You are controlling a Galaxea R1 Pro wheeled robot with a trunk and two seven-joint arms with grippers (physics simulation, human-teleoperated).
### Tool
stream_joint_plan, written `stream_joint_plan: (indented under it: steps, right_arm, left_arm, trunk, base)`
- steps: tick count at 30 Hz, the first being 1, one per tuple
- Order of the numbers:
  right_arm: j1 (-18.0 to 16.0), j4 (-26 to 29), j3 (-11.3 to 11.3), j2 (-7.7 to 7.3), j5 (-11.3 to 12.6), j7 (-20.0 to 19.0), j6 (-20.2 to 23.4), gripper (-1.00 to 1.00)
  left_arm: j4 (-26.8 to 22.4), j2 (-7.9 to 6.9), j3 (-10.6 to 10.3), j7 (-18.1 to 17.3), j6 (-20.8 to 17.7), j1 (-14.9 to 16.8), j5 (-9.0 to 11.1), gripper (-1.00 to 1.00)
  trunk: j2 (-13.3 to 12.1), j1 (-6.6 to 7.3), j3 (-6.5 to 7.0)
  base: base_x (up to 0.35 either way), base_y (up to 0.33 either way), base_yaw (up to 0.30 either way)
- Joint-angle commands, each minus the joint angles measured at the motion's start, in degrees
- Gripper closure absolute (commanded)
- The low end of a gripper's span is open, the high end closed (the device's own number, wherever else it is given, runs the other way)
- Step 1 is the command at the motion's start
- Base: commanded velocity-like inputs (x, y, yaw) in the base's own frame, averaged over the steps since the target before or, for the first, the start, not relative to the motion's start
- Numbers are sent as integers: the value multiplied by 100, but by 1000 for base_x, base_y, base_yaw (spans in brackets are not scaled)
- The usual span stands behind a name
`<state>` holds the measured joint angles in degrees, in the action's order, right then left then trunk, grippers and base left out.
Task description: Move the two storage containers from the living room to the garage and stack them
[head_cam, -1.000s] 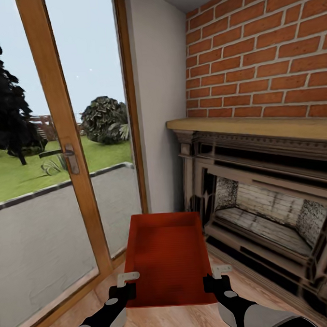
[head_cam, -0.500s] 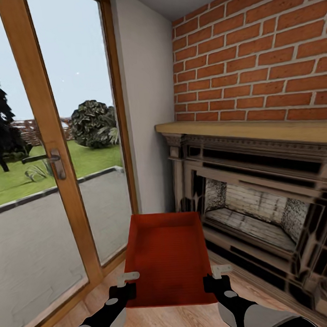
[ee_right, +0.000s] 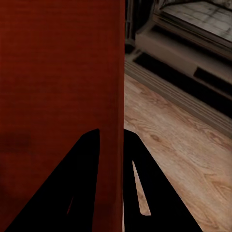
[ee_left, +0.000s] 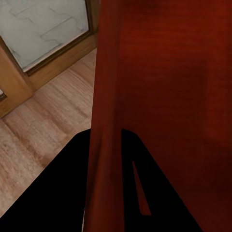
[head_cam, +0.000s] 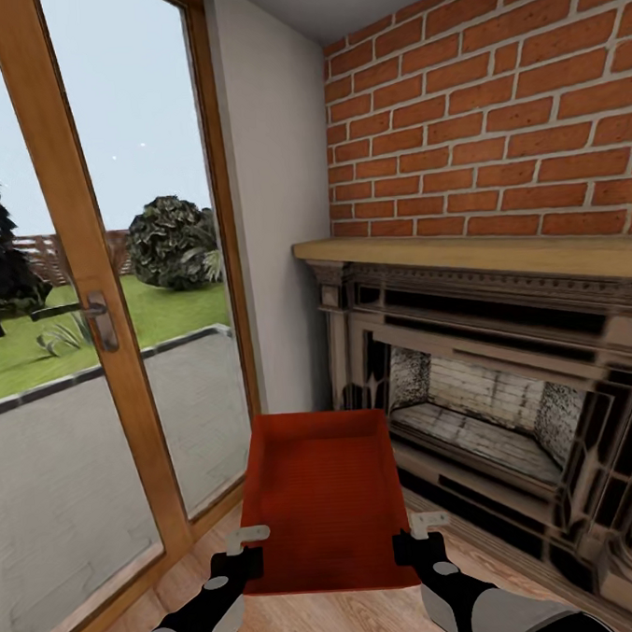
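1. Beside the brick fireplace [head_cam: 506, 360], one storage container [head_cam: 322, 498] is carried off the wood floor [head_cam: 325, 624]; left gripper [head_cam: 244, 545] and right gripper [head_cam: 415, 532] each pinch a side wall.
2. Judged early: in the living room, garage unreached, second bin unseen.
3. Glass door [head_cam: 81, 302] just left of the fireplace; tight corner.

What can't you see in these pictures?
- Underside of the orange-red rectangular plastic storage container: the head view looks down into the bin.
- Right end of the dark carved fireplace: cut off by the head view's right edge.
- Light wood plank floor under the bin: hidden by it.
- Right gripper pad contact: the wall hides it.
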<state>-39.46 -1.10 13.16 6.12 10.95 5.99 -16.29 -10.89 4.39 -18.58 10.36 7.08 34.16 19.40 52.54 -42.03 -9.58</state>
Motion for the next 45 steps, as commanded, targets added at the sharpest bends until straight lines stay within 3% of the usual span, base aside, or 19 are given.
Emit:
stream_joint_plan:
  steps: [1,20,45]
  right_arm:
    - [-9,8,-194,3,18,0,-234,100]
    - [-9,9,-182,8,20,8,-242,100]
    - [-9,9,-198,8,21,7,-243,100]
  left_arm:
    - [24,-3,108,116,30,3,90,100]
    - [25,0,107,116,30,3,90,100]
    - [25,1,105,116,30,3,90,100]
  trunk:
    - [6,-1,-8]
    - [6,-1,-8]
    - [6,-1,-8]
  base:
    - [0,0,0]
    - [0,0,-15]
    - [0,0,-260]
